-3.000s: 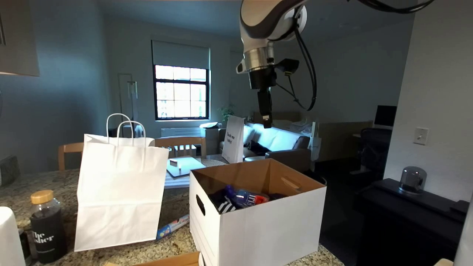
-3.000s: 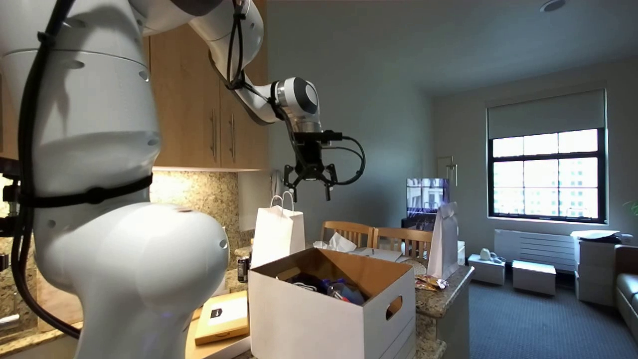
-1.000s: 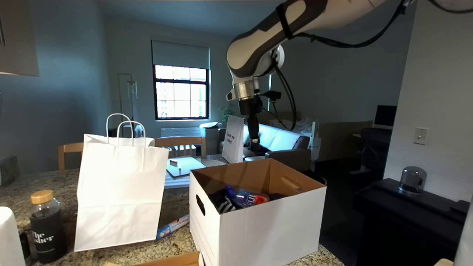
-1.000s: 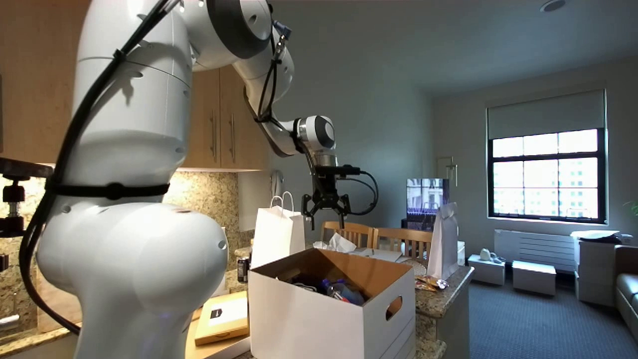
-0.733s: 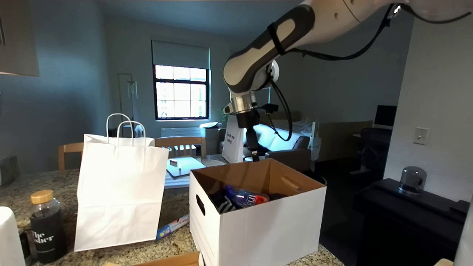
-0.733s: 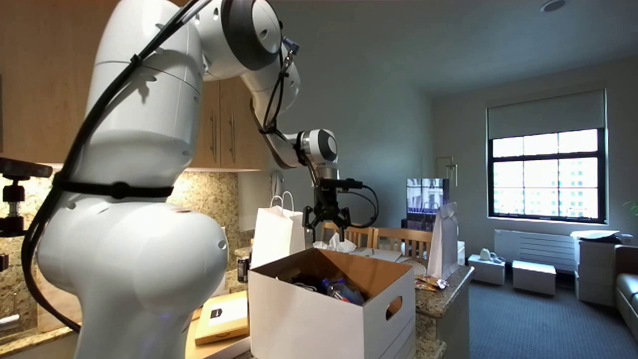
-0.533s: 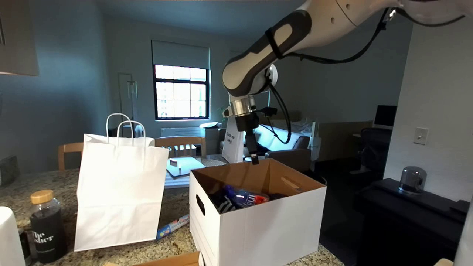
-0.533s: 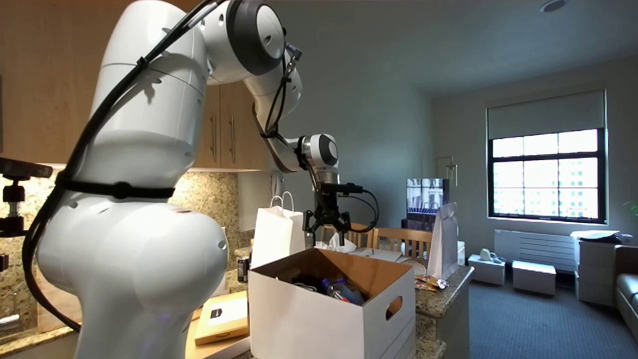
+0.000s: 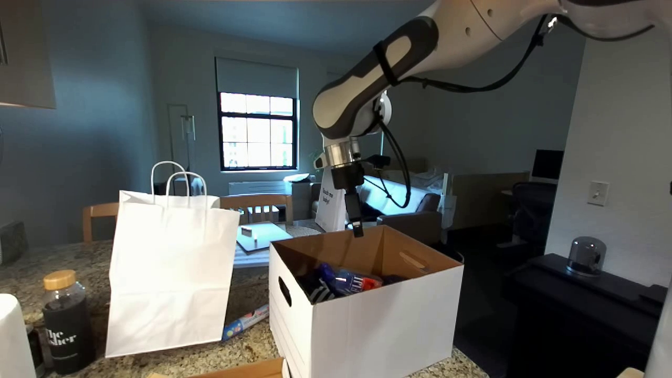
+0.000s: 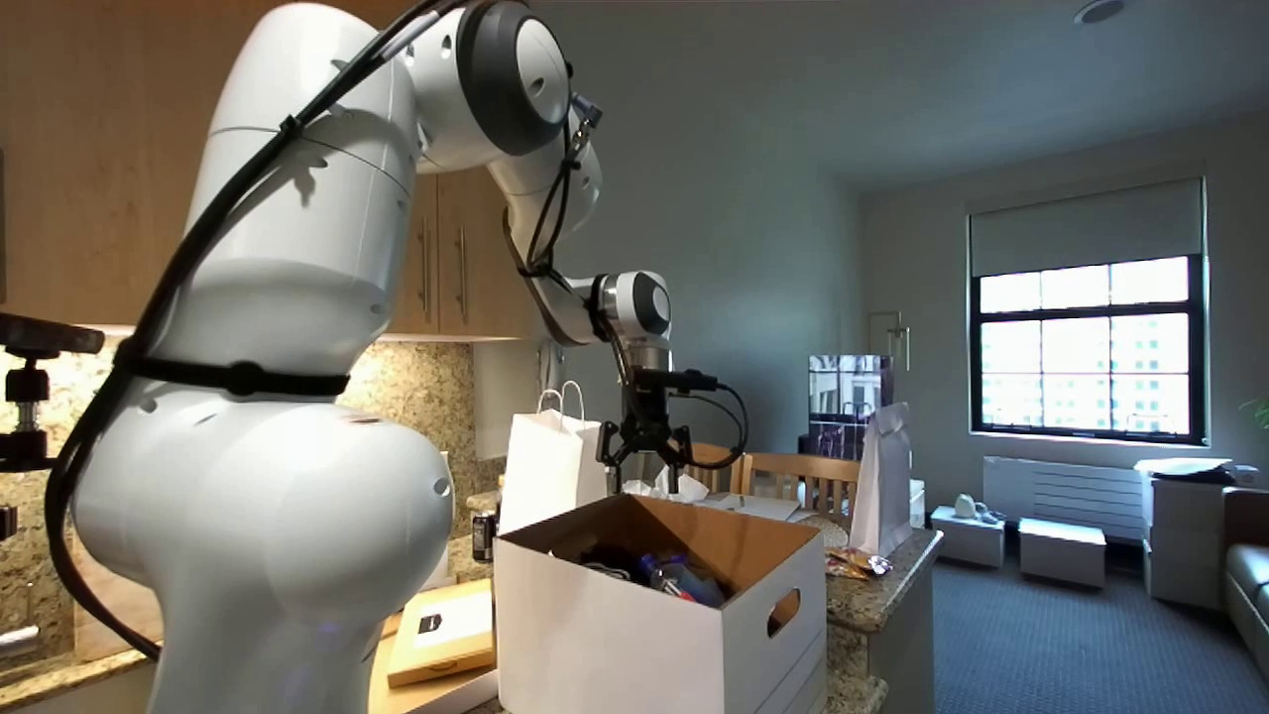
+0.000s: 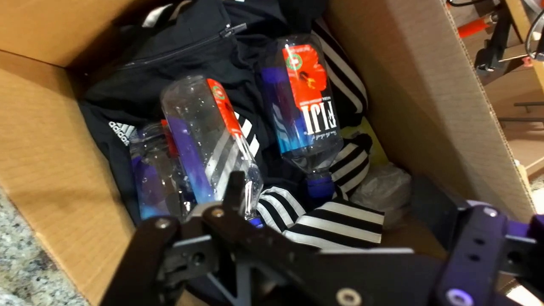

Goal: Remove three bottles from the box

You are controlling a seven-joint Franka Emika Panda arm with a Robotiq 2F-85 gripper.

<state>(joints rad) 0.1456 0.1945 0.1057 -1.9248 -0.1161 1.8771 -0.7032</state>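
"FIJI" on a bottle [image 11: 302,100], "adidas" on black fabric [image 11: 197,63], "sher" on a flask [image 9: 67,326], "baby!" on a bag [image 9: 331,211]

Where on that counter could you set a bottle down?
In an exterior view, a small patch of bare granite lies between the handled bag, tube and box; another patch, probably roomier, sits behind the flask, beside that bag. Inside, the box is crowded: bottles over clothes.

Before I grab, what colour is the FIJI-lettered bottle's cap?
A blue cap, clearest in the wrist view.

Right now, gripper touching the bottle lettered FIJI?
Apart: an exterior view shows a clear gap, brown box wall visible, between the gripper and the lettered bottle below.
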